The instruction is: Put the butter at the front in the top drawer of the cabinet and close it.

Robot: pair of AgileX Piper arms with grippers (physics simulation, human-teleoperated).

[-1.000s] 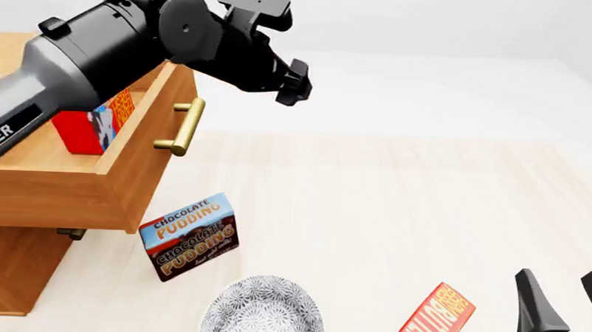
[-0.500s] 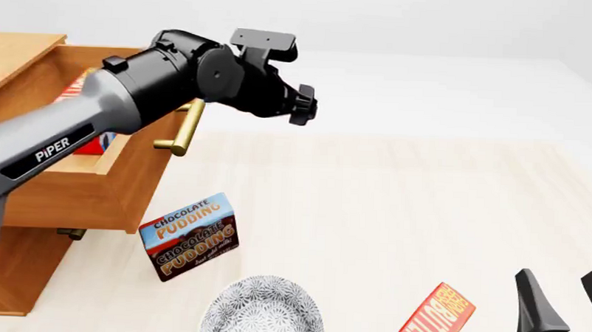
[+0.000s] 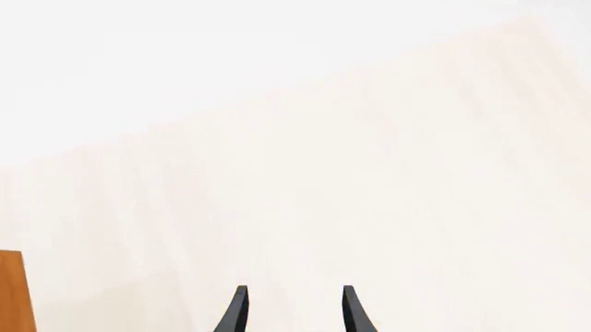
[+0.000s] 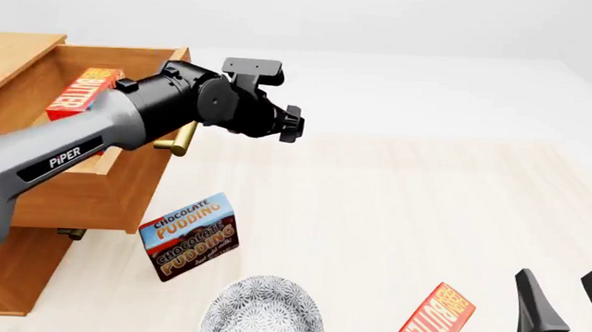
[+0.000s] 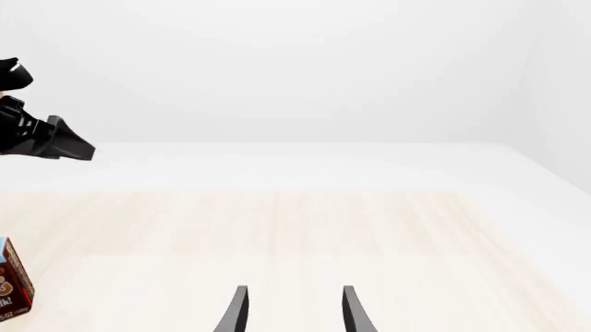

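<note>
Butter (image 4: 80, 90): red box with orange-yellow lettering, standing tilted inside the open top drawer, toward its back left; partly hidden by the left arm
Top drawer (image 4: 128, 178): pulled out of the cabinet (image 4: 6, 270); its brass handle (image 4: 184, 138) shows just under the left arm's wrist
Left gripper (image 3: 293, 310): fingers spread apart with nothing between them, seen in the left wrist view over pale bare table (image 4: 423, 207); in the front view the wrist hangs just past the drawer's front face, and the fingers themselves are hidden there
Right gripper (image 4: 561, 307): at the near right corner; fingers parted, holding nothing
Second butter box (image 4: 435, 318): leaning, near the right gripper but not touching it
Chocolate pudding box (image 4: 189, 237): on the table below the drawer front; a patterned plate (image 4: 262, 311) lies just in front of it
</note>
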